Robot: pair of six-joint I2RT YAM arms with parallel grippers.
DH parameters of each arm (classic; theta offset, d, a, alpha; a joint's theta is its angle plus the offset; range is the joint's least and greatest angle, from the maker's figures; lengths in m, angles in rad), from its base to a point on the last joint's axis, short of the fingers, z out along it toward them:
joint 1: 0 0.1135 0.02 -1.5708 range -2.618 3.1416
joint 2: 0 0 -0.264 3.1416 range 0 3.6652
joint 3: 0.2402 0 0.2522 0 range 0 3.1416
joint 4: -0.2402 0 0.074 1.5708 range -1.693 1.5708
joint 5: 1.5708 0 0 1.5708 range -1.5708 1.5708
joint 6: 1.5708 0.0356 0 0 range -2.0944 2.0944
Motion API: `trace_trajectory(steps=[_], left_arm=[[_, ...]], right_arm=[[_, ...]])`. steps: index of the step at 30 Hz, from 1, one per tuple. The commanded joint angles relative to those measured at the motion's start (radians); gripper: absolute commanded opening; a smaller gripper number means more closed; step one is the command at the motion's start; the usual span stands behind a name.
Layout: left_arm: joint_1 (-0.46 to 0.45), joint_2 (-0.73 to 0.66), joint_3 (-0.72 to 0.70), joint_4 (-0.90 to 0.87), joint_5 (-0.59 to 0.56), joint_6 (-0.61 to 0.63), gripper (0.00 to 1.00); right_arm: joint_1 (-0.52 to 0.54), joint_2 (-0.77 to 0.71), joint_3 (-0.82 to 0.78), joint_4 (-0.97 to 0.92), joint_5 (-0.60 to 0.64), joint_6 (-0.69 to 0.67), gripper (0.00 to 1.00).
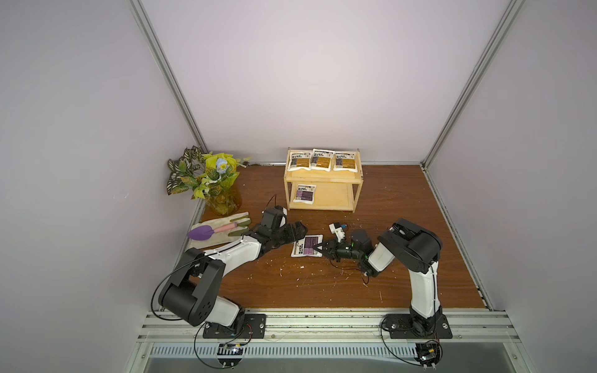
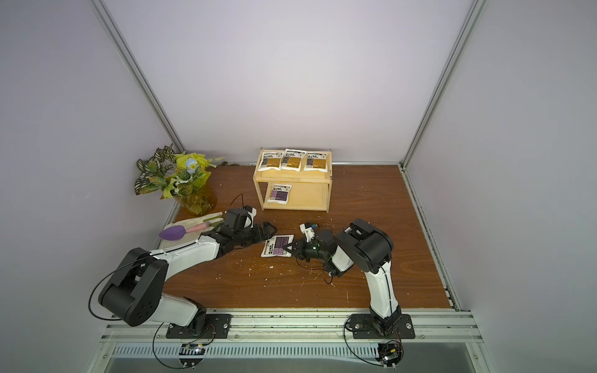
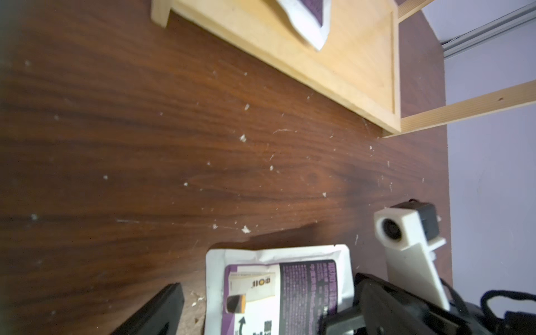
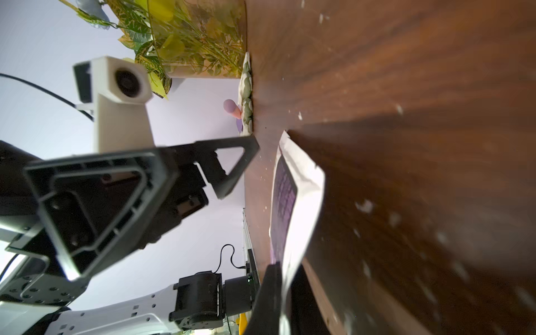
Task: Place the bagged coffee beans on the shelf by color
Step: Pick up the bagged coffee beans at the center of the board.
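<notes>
Flat white purple-labelled pouch on grainy dark wood tabletop, right gripper pinching its edge, left gripper spread wide

The worktop is dark wood-grain, smooth with a faint sheen and dusted with pale crumbs. The shelf is pale, bare-looking wood, matt. The purple-label pouch and the golden-label pouches are smooth white film, slightly glossy and creased at the edges. The left hand and the right hand are matt black ribbed plastic. The vase is clear amber glass; the glove is cream cloth.
</notes>
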State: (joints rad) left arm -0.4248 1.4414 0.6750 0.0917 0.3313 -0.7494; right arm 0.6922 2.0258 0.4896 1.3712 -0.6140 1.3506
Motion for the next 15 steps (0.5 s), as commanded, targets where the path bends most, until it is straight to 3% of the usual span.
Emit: trace_trajectory(steps=[1, 8, 15], left_arm=[[0.01, -0.045, 0.066, -0.078, -0.023, 0.056, 1.0], [0.012, -0.108, 0.138, -0.133, -0.043, 0.064, 1.0], [0.013, -0.158, 0.154, -0.114, -0.036, 0.027, 0.99]], right_arm=[[-0.003, -0.05, -0.073, 0.141, 0.108, 0.108, 0.01], [0.016, -0.149, -0.177, 0.271, 0.377, 0.219, 0.0], [0.038, -0.307, -0.165, 0.092, 0.627, 0.185, 0.0]])
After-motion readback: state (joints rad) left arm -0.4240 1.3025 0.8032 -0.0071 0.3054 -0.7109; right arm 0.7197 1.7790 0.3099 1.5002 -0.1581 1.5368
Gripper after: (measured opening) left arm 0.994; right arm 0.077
